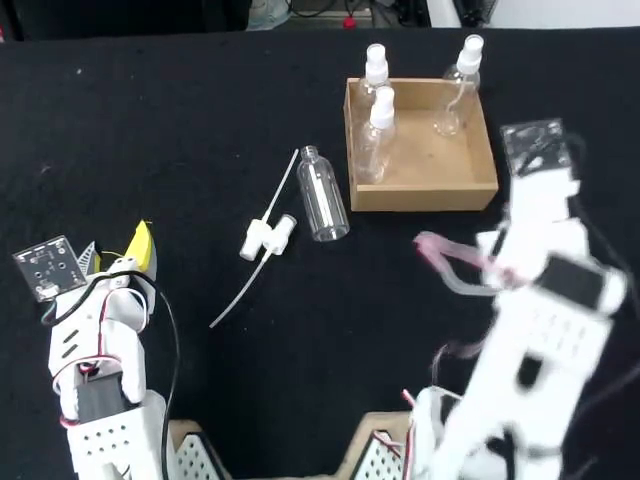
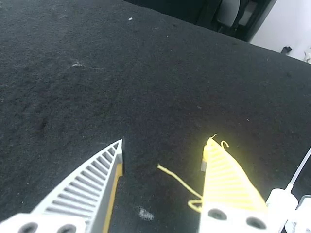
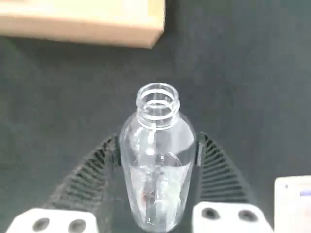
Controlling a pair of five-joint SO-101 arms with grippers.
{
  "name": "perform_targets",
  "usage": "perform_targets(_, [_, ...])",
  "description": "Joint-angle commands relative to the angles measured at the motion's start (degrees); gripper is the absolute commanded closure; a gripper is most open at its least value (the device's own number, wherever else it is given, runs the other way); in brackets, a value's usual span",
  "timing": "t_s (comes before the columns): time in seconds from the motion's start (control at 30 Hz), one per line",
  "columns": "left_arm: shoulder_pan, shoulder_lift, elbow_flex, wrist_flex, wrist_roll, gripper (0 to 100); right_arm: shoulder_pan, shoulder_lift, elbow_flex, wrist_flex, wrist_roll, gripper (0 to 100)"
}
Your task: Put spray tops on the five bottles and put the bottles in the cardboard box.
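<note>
- The right tool (image 3: 156, 141) is clamped on an uncapped bottle (image 3: 158, 170) — near the cardboard box (image 3: 82, 22).
- The left tool (image 2: 165, 141) at eight o'clock of the tabletop (image 1: 200, 100) — spread wide, empty.

Three bottles (image 1: 378, 140) stand in the cardboard box (image 1: 420, 197); front right open.

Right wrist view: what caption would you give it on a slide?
The right gripper holds a clear bottle with no spray top, black table and a cardboard box corner behind.
</note>
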Motion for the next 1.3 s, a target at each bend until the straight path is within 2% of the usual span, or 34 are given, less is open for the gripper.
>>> perform_targets(0.0, [-0.04,-0.97,1.19,-1.32,0.26,74,-9.85,-16.04,2.77,-2.37,-8.35,87.0])
perform_targets(0.2, [-0.04,-0.97,0.66,0.79,0.26,74,-29.1,-30.55,8.66,-3.87,-17.58,87.1])
perform_targets(0.3, [-0.04,-0.97,-0.92,2.55,0.26,74,-36.4,-34.68,12.97,-8.88,-16.79,87.1])
perform_targets(0.4, [0.04,-0.97,-4.79,6.07,0.26,74,-40.44,-37.49,18.86,-14.15,-14.42,87.1])
perform_targets(0.6, [0.04,-0.88,-11.12,10.46,-2.81,74,-42.02,-40.57,27.65,-21.8,-14.59,87.1])
perform_targets(0.87, [1.36,1.85,-17.27,12.75,-2.81,74,-41.85,-52.35,34.15,-20.04,-14.59,87.1])
perform_targets(1.0, [7.43,12.84,-25.01,14.15,-2.99,74,-41.76,-61.76,35.03,-15.56,-14.51,87.1])
perform_targets(1.17, [14.81,31.47,-30.81,8.35,-8.7,74,-42.02,-60.62,38.11,-17.49,-14.68,87.1])
perform_targets(1.27, [18.86,40.35,-35.3,7.82,-10.73,74,-42.11,-61.23,39.34,-17.76,-14.68,87.1])
